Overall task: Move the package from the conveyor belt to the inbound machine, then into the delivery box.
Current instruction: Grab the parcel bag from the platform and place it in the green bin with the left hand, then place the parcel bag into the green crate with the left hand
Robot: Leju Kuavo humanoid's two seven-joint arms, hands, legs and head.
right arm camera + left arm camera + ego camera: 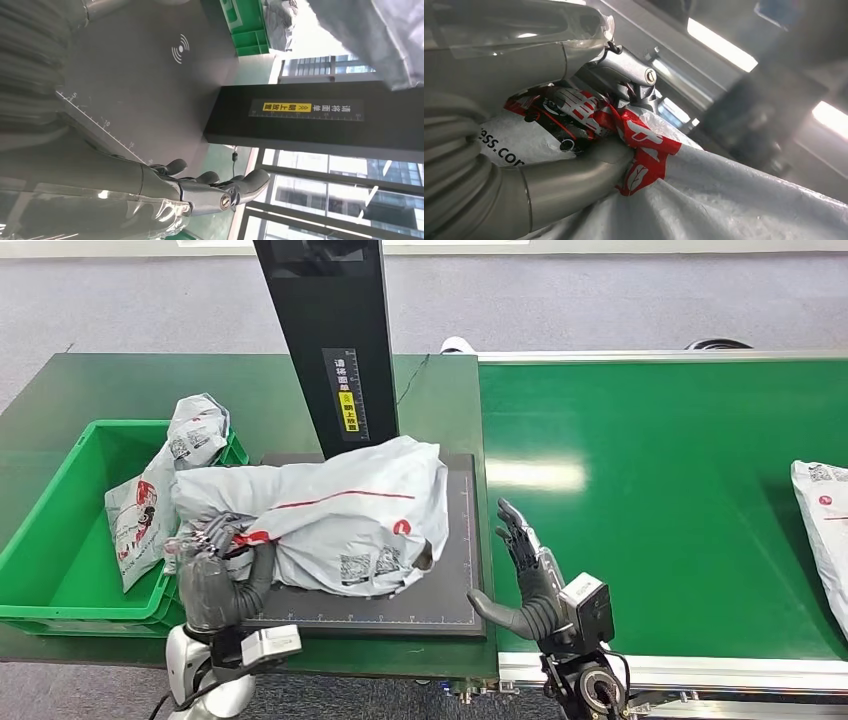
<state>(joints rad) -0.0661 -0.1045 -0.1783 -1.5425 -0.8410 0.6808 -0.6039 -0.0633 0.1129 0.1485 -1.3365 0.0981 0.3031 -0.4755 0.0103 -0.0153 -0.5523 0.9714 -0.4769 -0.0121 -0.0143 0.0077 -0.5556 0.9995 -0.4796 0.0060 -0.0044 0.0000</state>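
Packages counted in the head view: four. One large grey package (350, 515) lies on the dark platform of the inbound machine (455, 540), its left end reaching past the platform's left edge toward the green delivery box (60, 540). Two smaller packages (150, 500) stand in the delivery box, leaning on its right wall, the upper one rising above the rim. A fourth package (825, 530) lies on the conveyor belt (660, 500) at the far right, cut off by the picture's edge.

Hands: two. The left hand (215, 575) sits at the front left corner of the platform, its fingers (574, 185) clamped on the bunched red-and-white end of the large package (724, 200). The right hand (525, 575) stands upright just off the platform's right edge, over the seam between tabletop (100, 390) and belt, holding nothing, its fingers (240, 182) spread apart.

Edges: the platform's front edge runs close to the tabletop's front edge. The machine's black post (325, 340) rises at the platform's rear, touching or just behind the package; I cannot tell which. The delivery box sits just beside the platform's left edge.

Open room: a wide bare stretch of belt lies between the right hand and the fourth package. Bare tabletop lies behind the delivery box.
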